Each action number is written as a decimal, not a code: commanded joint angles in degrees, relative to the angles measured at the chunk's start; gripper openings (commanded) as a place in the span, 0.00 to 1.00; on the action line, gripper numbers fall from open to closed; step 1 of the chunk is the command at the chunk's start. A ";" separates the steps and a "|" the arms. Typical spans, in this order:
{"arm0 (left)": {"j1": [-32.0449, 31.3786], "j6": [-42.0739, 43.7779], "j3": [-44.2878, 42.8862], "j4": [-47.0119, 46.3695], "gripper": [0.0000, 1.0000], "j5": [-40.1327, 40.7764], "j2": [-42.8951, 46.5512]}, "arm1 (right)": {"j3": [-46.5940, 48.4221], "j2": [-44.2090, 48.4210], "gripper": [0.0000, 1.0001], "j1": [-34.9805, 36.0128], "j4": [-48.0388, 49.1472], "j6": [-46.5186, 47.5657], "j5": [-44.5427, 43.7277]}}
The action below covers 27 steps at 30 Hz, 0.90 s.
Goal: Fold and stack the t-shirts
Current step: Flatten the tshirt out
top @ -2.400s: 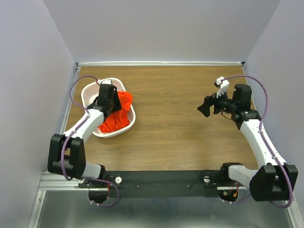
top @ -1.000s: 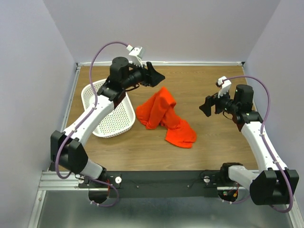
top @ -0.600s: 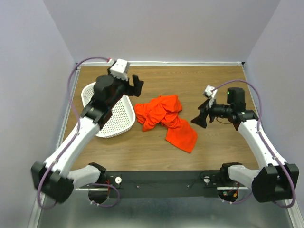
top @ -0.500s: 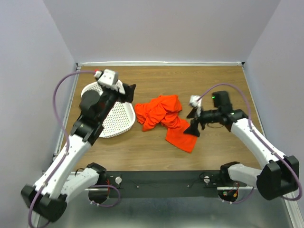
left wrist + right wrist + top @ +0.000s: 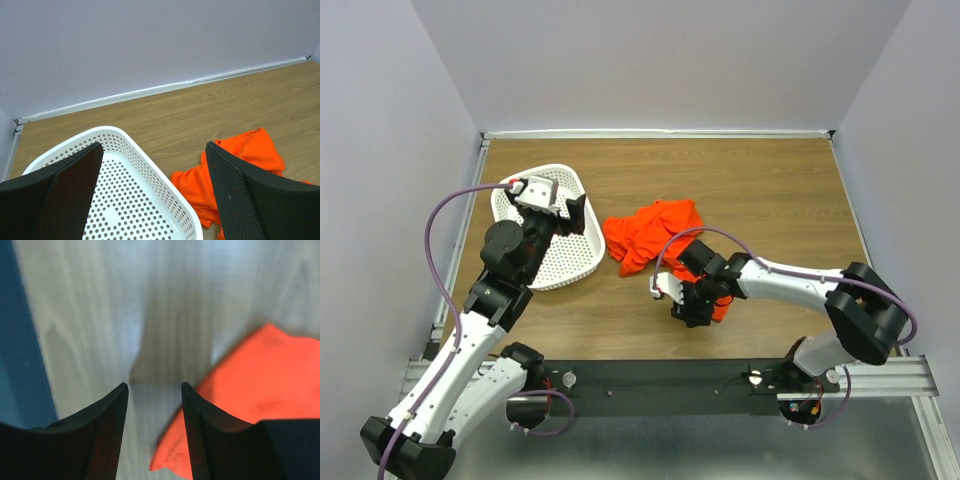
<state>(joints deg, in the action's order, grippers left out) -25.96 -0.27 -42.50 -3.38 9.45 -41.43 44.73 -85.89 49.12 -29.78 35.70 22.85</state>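
The orange-red t-shirt (image 5: pixel 650 230) lies crumpled on the wooden table, right of the basket. My right gripper (image 5: pixel 682 305) points down at the shirt's near edge, and the arm hides that part. In the right wrist view its fingers stand part-way apart as the right gripper (image 5: pixel 154 386) hovers over bare table. A hem corner of the t-shirt (image 5: pixel 260 380) reaches into the gap beside the right finger, ungripped. My left gripper (image 5: pixel 570 210) hangs wide open and holds nothing above the basket. The left wrist view shows that left gripper (image 5: pixel 153 150) with the t-shirt (image 5: pixel 240 160) to its right.
A white perforated basket (image 5: pixel 535 283) stands at the left of the table, and its rim (image 5: pixel 150 160) shows in the left wrist view. Pale walls close in the table on three sides. The arms' black base rail (image 5: pixel 650 375) runs along the near edge.
The left gripper let go of the shirt and drew back over the basket. The right arm swung down and left to the shirt's near edge, its jaws narrowing.
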 commanded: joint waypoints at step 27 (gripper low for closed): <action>0.03 1.15 -0.12 -0.41 0.91 -19.02 -4.70 | 8.16 20.30 0.01 -11.91 -0.01 -4.14 -10.81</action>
<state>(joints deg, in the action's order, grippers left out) -25.96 0.51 -42.50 -3.75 -0.27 -43.53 45.54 -71.55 43.44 -29.56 33.01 10.48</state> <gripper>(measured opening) 0.907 0.012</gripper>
